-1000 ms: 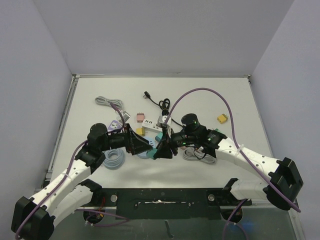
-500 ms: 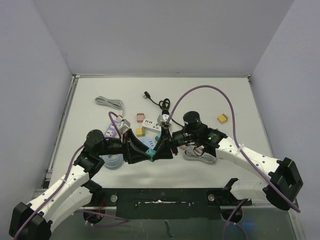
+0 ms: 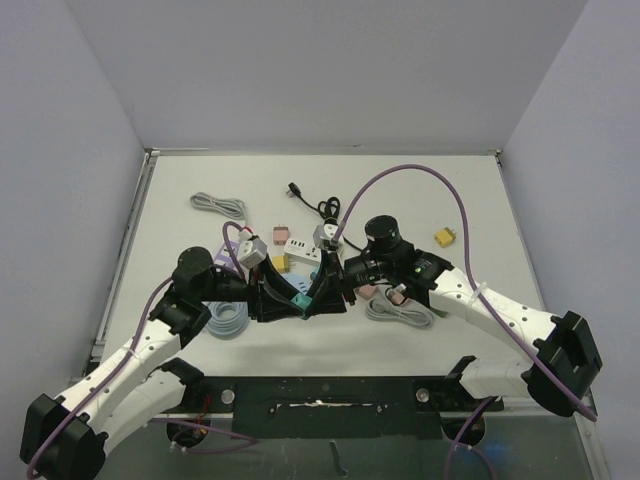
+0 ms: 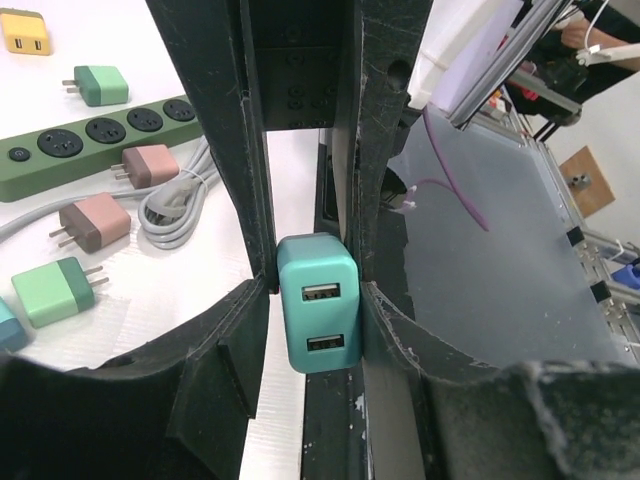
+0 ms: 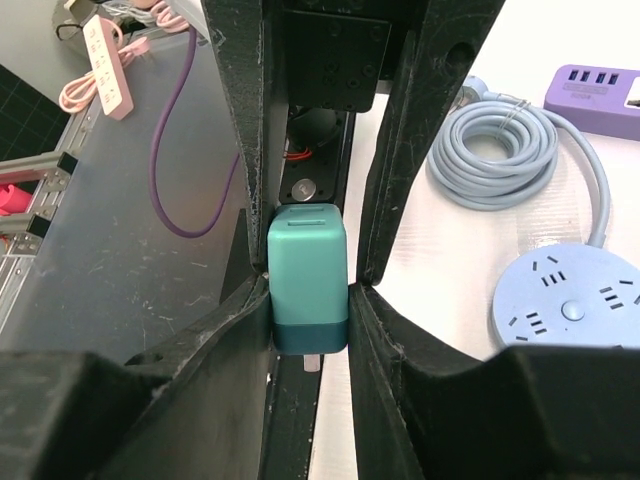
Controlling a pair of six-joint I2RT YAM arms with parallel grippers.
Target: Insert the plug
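**Item 1, teal plug**. Held off the surface between the two claws, over its near part and just beside the round blue power strip. I see its two USB ports facing the left wrist camera. A metal prong peeps out at its darker end in the right wrist view.

**Item 2, left claw**. Its fingers are on both sides of the plug, still closing on it. A second ago I saw this claw standing wider, and it has since closed in.

**Item 3, right claw**. Clamped on the same plug from the opposite side, as it was a second ago. The point where the claws meet has barely moved since then.

**Item 4, close neighbours.**
- Light-blue cable coil, beside the round strip.
- Purple strip, just beyond the coil.
- Grey cable bundle, under the right forearm.
- Green power strip, with pink and green plugs lying loose near it.

**Item 5, margins.**
- The near edge is close behind the plug.
- Bare surface shows across the far half, past the black cable.
- Bare surface also shows at the right, around the yellow connector.
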